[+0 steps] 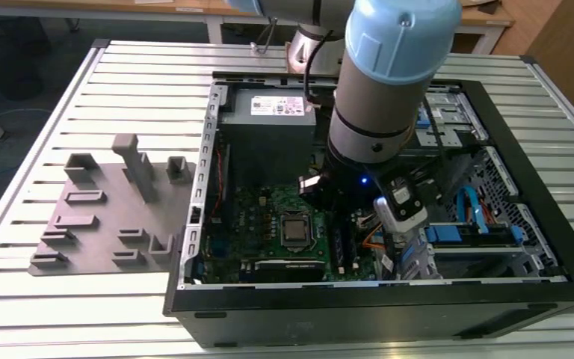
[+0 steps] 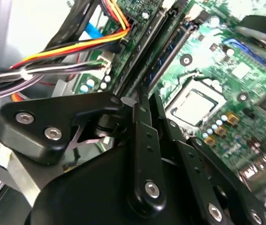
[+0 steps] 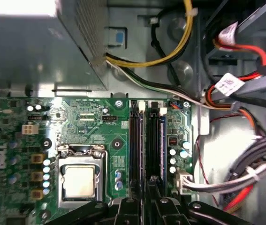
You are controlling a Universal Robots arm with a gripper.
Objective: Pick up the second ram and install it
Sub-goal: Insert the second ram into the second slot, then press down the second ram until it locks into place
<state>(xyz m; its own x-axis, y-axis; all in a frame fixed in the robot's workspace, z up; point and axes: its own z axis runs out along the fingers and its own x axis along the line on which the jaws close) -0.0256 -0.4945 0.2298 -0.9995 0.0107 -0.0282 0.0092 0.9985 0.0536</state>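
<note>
Fingers (image 2: 140, 126) sit nearly together just above the memory slots (image 3: 135, 145) on the motherboard (image 3: 90, 126). Cannot tell if they pinch the second ram. Install looks unfinished.

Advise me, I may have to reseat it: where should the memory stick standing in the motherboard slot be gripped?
Pinch the memory stick across its flat faces at the free top edge, coming straight down toward the motherboard: it stands on edge, lower edge buried.
</note>
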